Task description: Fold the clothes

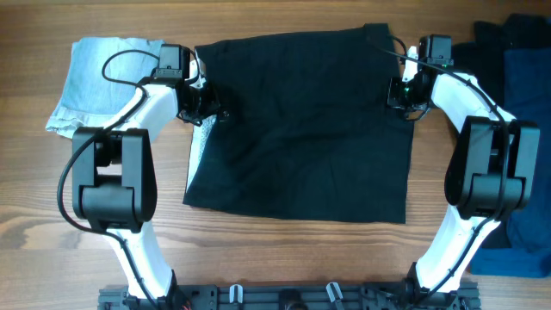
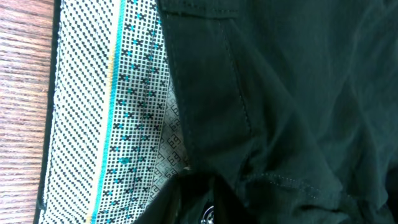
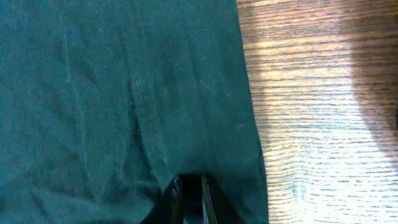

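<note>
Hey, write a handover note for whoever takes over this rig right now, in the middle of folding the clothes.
Left gripper: seems shut on the black garment at its left edge, where the patterned lining is exposed.
Right gripper: shut on the garment's right edge.
Done: light blue piece looks folded, far left.
Left to do: fold the black garment, now spread flat; then the dark blue pile at far right.
</note>
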